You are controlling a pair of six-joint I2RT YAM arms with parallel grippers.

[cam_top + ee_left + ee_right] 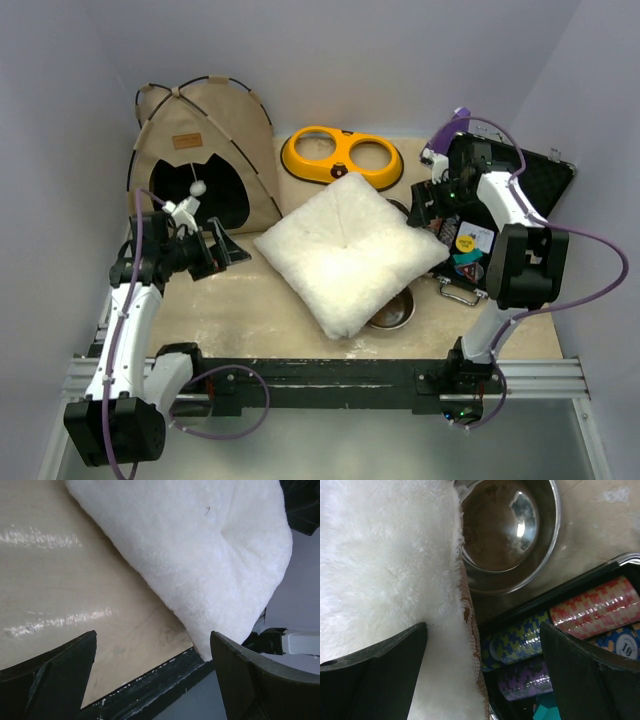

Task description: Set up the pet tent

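Note:
The pet tent [215,125] stands upright at the back left, tan with black poles crossing at its top, a brown label patch and a dark arched door with a small white ball hanging in it. My left gripper [225,250] is open and empty just in front of the tent's door, left of the white fluffy cushion [345,250]. In the left wrist view the left gripper [153,635] frames bare table and the cushion's corner [210,545]. My right gripper [428,205] is open and empty over the cushion's right edge [380,565]; the right gripper [482,630] touches nothing.
A yellow double-bowl feeder [342,157] lies at the back. A metal bowl [392,312] sticks out from under the cushion's front edge; a metal bowl [505,530] also shows in the right wrist view. An open black case [540,175] of poker chips [590,605] is at right.

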